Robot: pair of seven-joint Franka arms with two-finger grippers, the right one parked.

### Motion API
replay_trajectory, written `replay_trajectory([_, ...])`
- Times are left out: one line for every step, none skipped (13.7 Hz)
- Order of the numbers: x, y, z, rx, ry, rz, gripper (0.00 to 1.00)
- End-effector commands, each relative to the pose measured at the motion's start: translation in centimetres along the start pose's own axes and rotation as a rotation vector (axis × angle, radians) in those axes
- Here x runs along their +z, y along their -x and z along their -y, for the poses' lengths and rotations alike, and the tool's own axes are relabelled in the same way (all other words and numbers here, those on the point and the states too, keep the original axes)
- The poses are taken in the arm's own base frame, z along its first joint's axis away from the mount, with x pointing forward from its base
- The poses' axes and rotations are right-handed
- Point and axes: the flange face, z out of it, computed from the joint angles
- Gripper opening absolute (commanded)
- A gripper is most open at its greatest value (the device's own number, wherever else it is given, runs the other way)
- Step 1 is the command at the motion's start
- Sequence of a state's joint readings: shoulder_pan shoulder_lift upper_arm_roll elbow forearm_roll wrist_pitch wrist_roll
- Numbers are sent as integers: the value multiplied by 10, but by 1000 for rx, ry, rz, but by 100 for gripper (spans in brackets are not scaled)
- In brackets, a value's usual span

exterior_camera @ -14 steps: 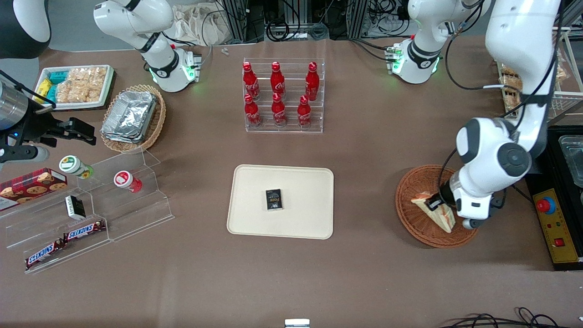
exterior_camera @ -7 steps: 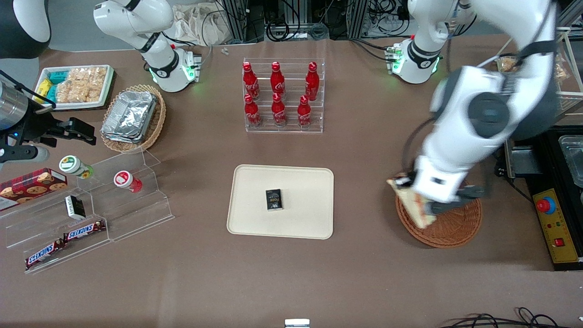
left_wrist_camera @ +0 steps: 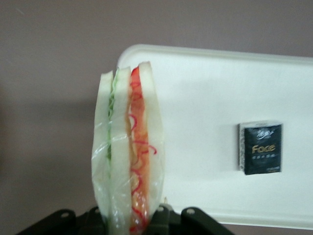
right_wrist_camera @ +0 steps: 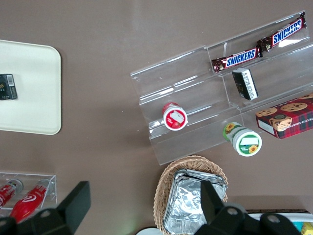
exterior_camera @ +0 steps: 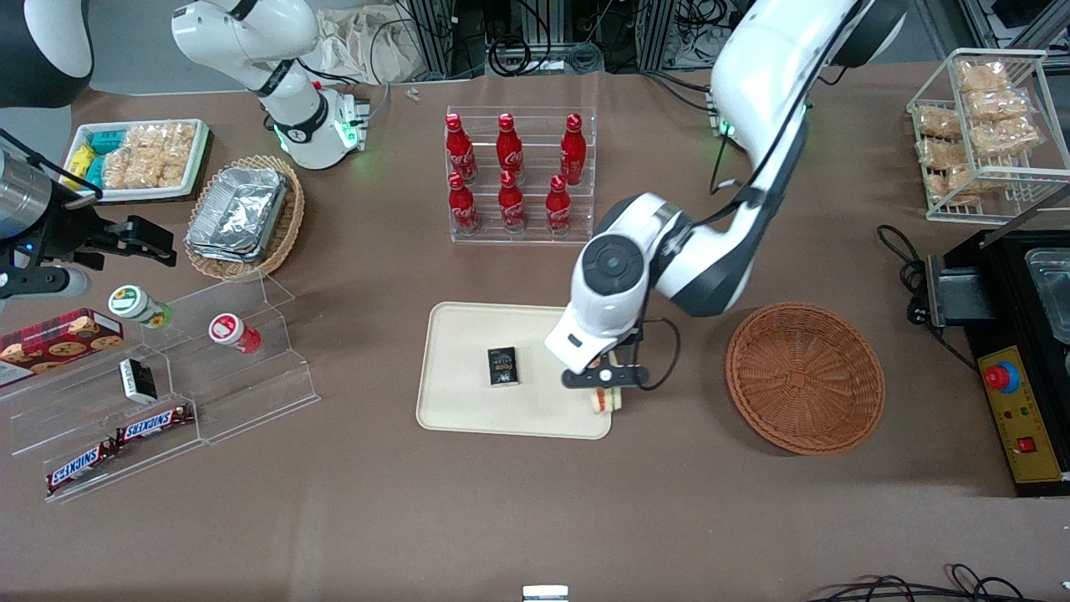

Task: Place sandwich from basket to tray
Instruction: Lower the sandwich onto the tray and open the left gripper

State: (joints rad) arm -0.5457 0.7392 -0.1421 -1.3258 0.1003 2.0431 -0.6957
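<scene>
front view: gripper (exterior_camera: 603,393) carried sandwich (exterior_camera: 603,400) from basket (exterior_camera: 804,378) to tray (exterior_camera: 468,401).

Cream tray (exterior_camera: 468,401), reddish-brown woven basket (exterior_camera: 805,378), pale sandwich (left_wrist_camera: 128,161) with red-green filling.

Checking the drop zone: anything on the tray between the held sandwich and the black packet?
Nothing. In the left wrist view the tray is bare between the sandwich, held in the gripper, and the black packet.
</scene>
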Motion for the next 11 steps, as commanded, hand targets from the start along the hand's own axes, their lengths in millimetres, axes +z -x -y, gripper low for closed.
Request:
replay_trajectory([33,2,-22,59,-18,-16,0])
replay_trajectory([43,2,-21,69,-40,-20,0])
replay_trajectory([52,4,-22,84,-59,-24,4])
replay_trajectory([56,6,-24,88,-64,-21,26])
replay_trajectory([56,7,-25,93,-65,-21,66])
replay_trajectory([56,6,-25,88,-66,-23,100])
replay_trajectory([52,6,-25,81,-64,-28,100])
replay_trajectory([45,5,-23,78,-67,-34,100])
replay_trajectory([30,0,-18,68,-63,-45,100])
replay_trajectory([13,-2,-14,54,-56,-49,100])
replay_trajectory([-9,-5,-7,38,-54,-56,100])
